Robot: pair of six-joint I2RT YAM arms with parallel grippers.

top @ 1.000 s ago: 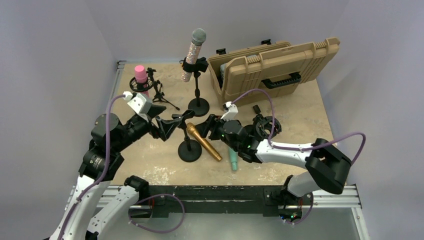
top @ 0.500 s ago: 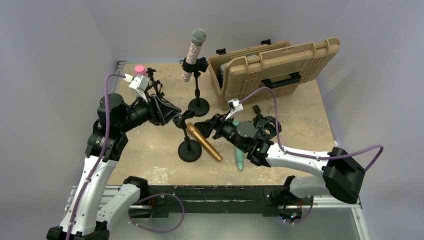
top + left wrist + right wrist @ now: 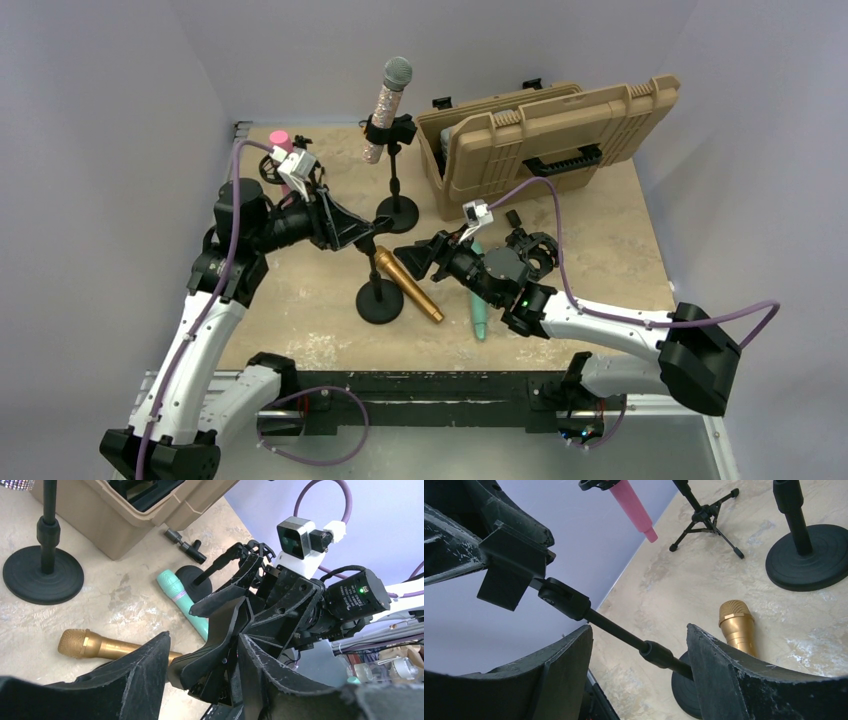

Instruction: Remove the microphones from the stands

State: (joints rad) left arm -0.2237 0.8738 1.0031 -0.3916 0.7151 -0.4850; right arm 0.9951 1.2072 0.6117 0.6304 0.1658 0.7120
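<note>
a pink mic (image 3: 280,140) sits in a tripod at the far left. the left hand (image 3: 358,232) has its fingers either side of the clip atop the short stand (image 3: 380,300); whether they pinch it i cannot tell. the gold mic (image 3: 408,286) lies on the surface (image 3: 600,240) just beside that stand's base, out of the clip. behind, a glitter mic (image 3: 384,110) sits clipped in a tall stand (image 3: 397,210). the right hand (image 3: 412,257), fingers wide apart and empty, faces the short stand's rod. a teal mic (image 3: 479,318) lies under the right arm, and an open tan case (image 3: 545,135) stands at the far right.
</note>
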